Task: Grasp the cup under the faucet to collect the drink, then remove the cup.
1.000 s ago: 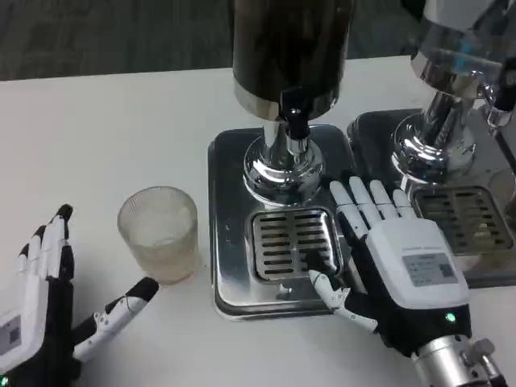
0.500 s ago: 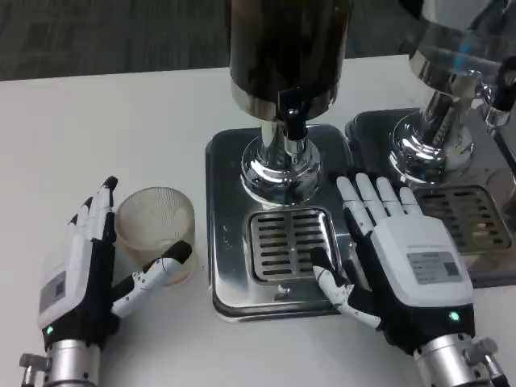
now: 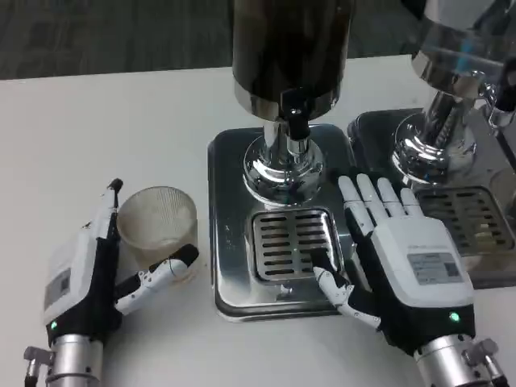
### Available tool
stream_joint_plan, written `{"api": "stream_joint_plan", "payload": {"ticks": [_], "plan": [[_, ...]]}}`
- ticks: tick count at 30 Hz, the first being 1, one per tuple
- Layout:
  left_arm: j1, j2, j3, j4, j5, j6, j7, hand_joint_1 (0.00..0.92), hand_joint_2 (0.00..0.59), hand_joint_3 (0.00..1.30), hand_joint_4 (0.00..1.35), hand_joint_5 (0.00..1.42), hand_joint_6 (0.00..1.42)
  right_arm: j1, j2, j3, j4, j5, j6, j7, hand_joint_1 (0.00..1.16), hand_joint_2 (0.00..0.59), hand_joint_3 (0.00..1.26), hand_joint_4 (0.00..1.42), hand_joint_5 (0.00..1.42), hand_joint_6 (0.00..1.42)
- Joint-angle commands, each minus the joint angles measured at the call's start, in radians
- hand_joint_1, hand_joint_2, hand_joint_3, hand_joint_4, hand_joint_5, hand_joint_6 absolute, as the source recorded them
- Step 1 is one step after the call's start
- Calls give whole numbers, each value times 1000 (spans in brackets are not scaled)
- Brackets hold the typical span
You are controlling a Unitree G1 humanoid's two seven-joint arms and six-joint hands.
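**benchbot:** At roughly 8 o'clock from the faucet (image 3: 293, 121), the cup (image 3: 158, 222) is sitting on the white table (image 3: 105, 129), off the drip tray (image 3: 230, 242). The left hand (image 3: 85, 278) is cradling it, fingers spread apart, thumb touching the near wall, nothing clamped.

**pourguy:** I'd be closing around mid-wall, keeping it upright, then sliding toward 2 o'clock onto the grate (image 3: 292, 242).

**benchbot:** Agreed. The right hand (image 3: 403, 262) is hovering flat and open at the tray's 3 o'clock edge.
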Motion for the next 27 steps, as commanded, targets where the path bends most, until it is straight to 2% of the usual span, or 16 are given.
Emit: {"api": "stream_joint_plan", "payload": {"ticks": [1, 3, 6, 8, 11, 13, 27], "plan": [[-20, -12, -9, 43, -22, -37, 5, 136, 0, 0, 0, 158, 144, 8, 5, -4, -13, 0, 13, -6, 311, 451, 15, 0, 0, 0], [-28, -13, -13, 55, -25, -46, 5, 139, 0, 0, 0, 184, 175, 9, 5, -4, -14, 0, 15, -8, 311, 451, 16, 0, 0, 0], [-39, -18, -24, 74, -22, -52, 9, 163, 11, 0, 0, 264, 294, 9, 6, -3, -15, 1, 17, -7, 312, 451, 20, 0, 0, 0], [-44, -19, -31, 85, -19, -59, 19, 207, 26, 0, 43, 372, 479, 8, 7, -1, -14, 0, 19, -8, 313, 451, 22, 0, 0, 0], [-49, -20, -42, 95, -13, -73, 42, 332, 64, 0, 182, 544, 717, 9, 10, -1, -16, 0, 21, -7, 313, 451, 23, 0, 0, 1], [-49, -21, -48, 97, -5, -84, 70, 384, 78, 16, 243, 611, 797, 12, 11, -3, -16, 4, 21, -7, 314, 451, 24, 0, 0, 3], [-29, -17, -83, 74, 67, -92, 293, 456, 87, 212, 461, 786, 948, 6, 3, -4, -7, 19, 11, 0, 315, 451, 25, 0, 0, 28]]}}
